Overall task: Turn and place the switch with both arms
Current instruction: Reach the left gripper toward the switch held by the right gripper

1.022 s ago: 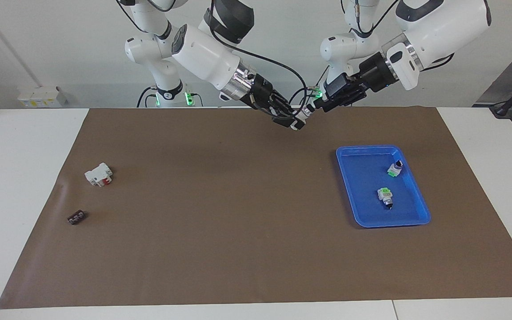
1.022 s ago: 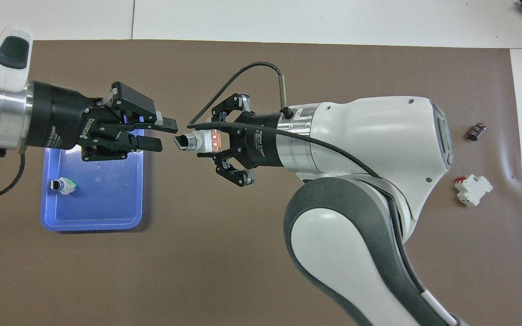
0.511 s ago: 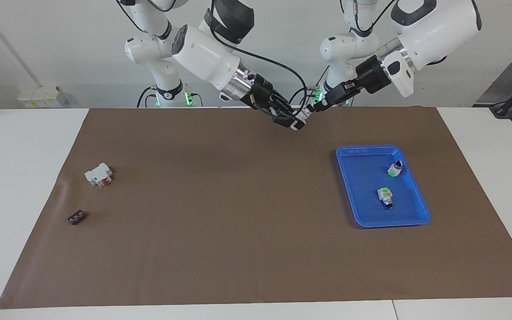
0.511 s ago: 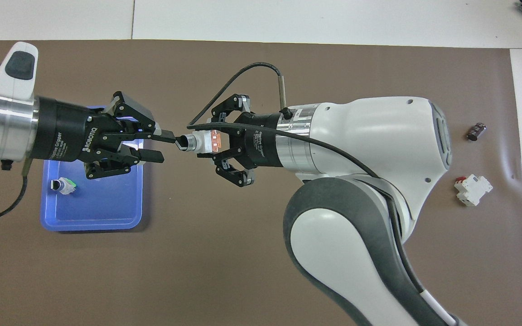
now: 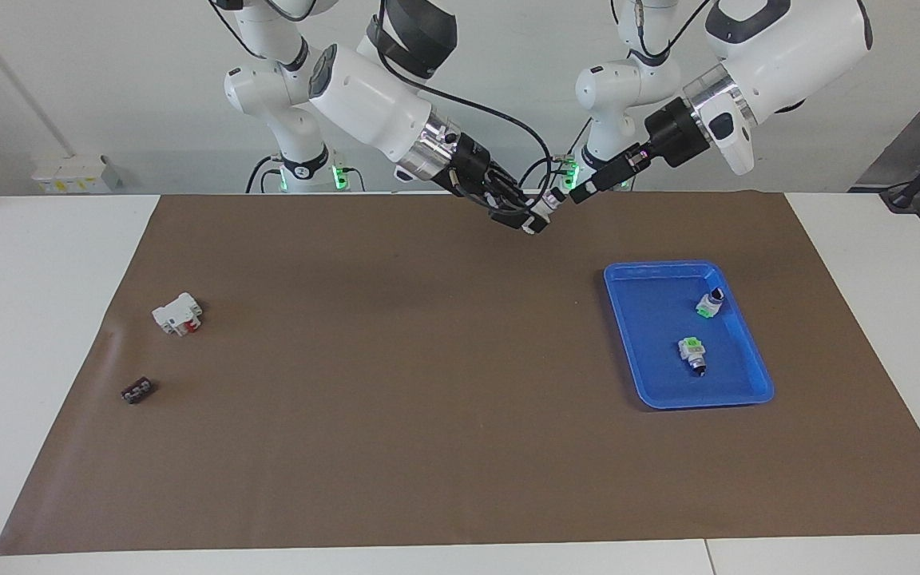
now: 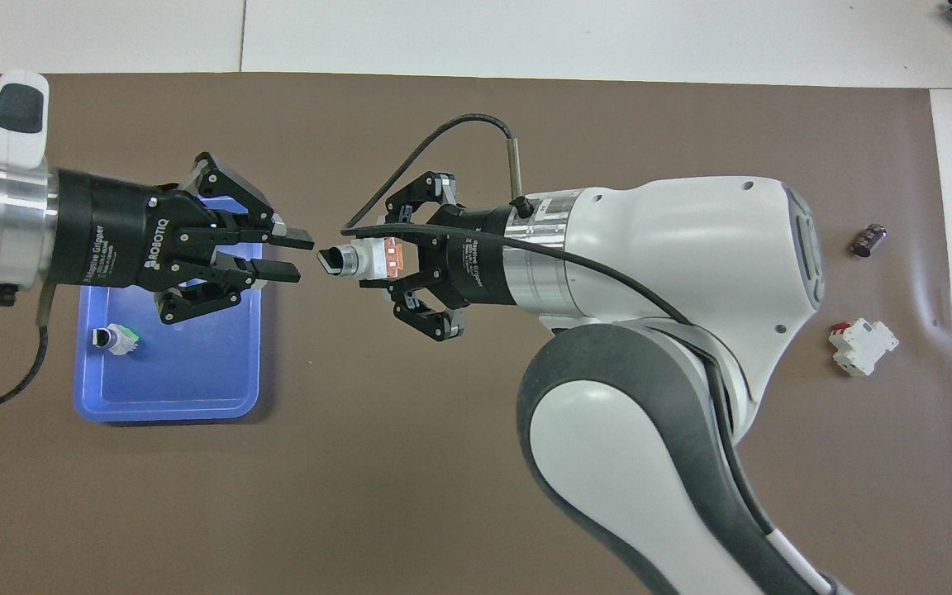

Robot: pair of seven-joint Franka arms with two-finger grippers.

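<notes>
Two black two-fingered grippers meeting in mid-air above brown paper mat: right gripper clenched on thumb-sized white switch, orange face up, silvery end outward; left gripper, narrowed since a moment ago yet still parted, just short of it. Handover apparently imminent.

mat: spread over the counter.
tray: set on the mat toward the left arm's end.
two small parts: laid in the tray, apart.
block: laid on the mat toward the right arm's end.
small flat piece: placed near the block, farther from the robots.
switch: held above the mat in the right pincer.
left pincer: over the tray's edge, just beside the switch's end, apart from it.
</notes>
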